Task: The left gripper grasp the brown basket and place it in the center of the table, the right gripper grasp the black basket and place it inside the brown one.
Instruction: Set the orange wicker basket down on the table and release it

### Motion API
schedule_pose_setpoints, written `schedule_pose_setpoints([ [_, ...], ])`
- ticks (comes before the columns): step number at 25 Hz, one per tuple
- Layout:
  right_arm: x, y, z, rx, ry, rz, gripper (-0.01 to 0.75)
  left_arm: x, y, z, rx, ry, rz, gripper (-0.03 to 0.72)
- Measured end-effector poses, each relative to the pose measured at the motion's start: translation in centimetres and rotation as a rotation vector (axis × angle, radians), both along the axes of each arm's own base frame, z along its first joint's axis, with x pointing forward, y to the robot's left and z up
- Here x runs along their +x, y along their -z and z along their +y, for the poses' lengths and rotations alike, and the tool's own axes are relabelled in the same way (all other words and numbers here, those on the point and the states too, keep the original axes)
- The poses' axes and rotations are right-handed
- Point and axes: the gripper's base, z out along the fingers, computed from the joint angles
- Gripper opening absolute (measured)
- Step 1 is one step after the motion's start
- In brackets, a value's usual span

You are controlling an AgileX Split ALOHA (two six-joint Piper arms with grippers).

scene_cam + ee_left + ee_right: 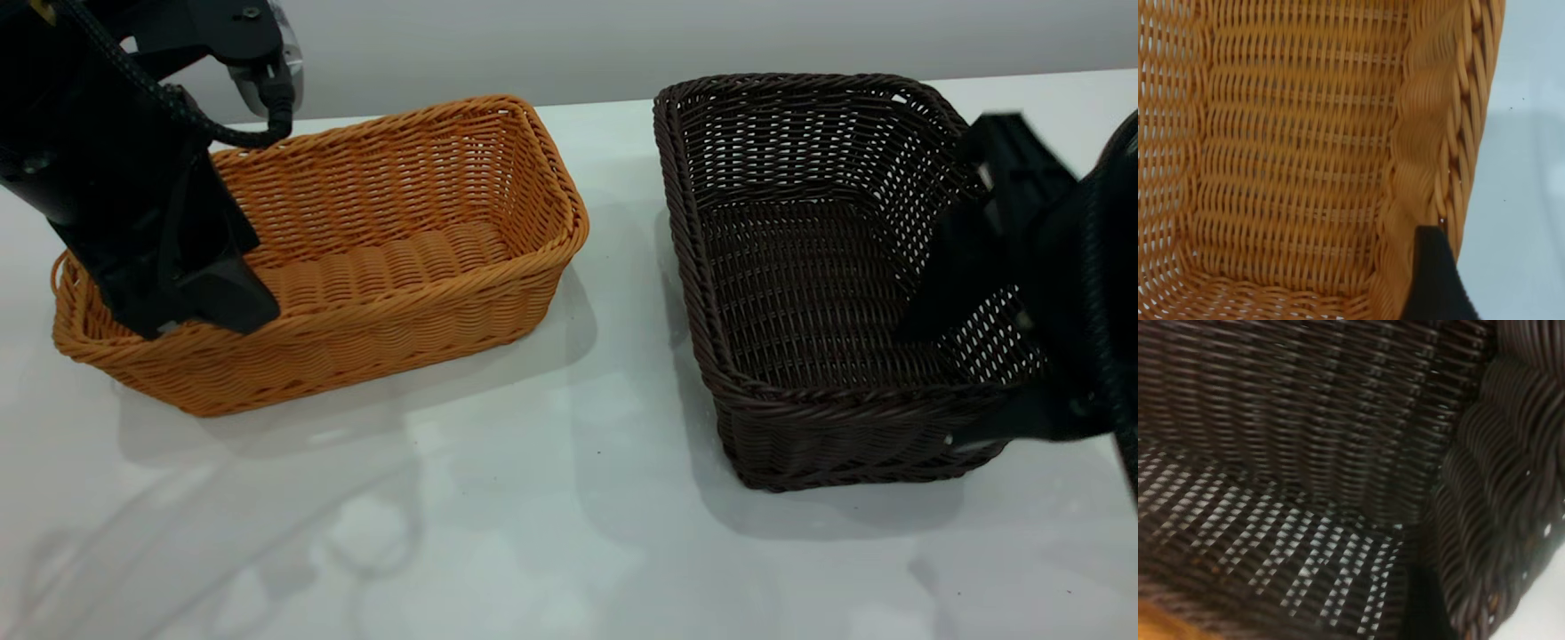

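Brown basket (356,258) stood at the left of the frame on the glossy white bench (551,533), the left gripper (191,307) at its rim, the black basket (818,276) at the right with the right gripper (987,293). Whether either gripper's fingers gripped, I cannot tell.

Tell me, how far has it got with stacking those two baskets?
Nothing looks finished: the brown basket and black basket sit side by side on the table, both empty. In hand: the left gripper is at the brown basket's left end and the right gripper at the black basket's right side. Left: centring the brown one and nesting the black inside.
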Motion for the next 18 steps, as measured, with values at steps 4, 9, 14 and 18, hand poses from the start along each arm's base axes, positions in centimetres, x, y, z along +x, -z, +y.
schedule_pose_setpoints([
  [4,0.3,0.9,0.0,-0.018,0.008,0.009,0.437,-0.1,0.0,0.0,0.002,0.001,0.006,0.4],
  [9,0.9,1.8,0.0,-0.026,0.043,-0.001,0.435,-0.1,0.0,0.0,0.003,0.002,0.009,0.4],
  [14,2.2,2.7,0.5,-0.036,0.036,0.006,0.436,-0.2,0.0,-0.2,0.002,0.009,0.01,0.4],
  [18,2.3,3.7,0.6,-0.041,0.065,0.042,0.43,-0.2,0.1,-0.2,0.003,0.009,0.014,0.4],
])
